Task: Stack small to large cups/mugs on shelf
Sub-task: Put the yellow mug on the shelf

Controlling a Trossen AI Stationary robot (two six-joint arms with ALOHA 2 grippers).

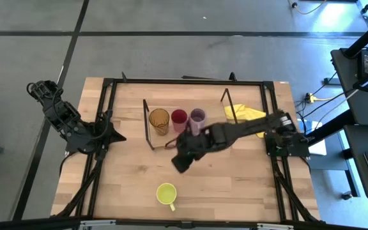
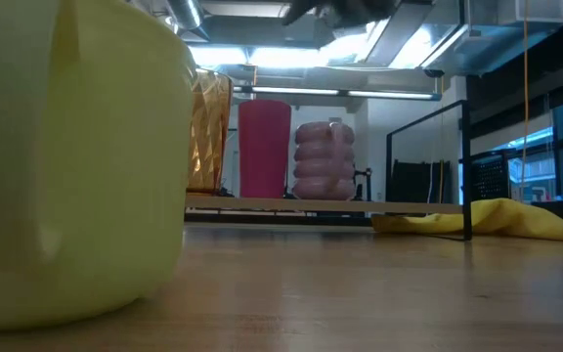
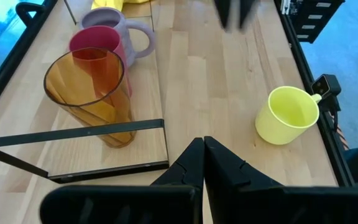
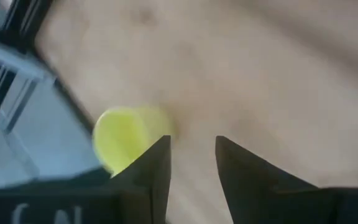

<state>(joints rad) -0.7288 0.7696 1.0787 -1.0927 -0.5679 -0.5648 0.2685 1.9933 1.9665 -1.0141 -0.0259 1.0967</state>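
Now the open right gripper (image 1: pixel 180 161) hangs near the yellow-green mug (image 1: pixel 166 193).

Bright, even overhead light; the right wrist view is blurred, and ceiling lights (image 2: pixel 262 57) glare low.

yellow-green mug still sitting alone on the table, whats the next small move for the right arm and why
Probably lower the right gripper toward the yellow-green mug and close on it. Its fingers are open and empty, above bare table between shelf and mug. The amber tumbler, red cup and purple mug already stand on the shelf. The left gripper waits shut at the table's left.
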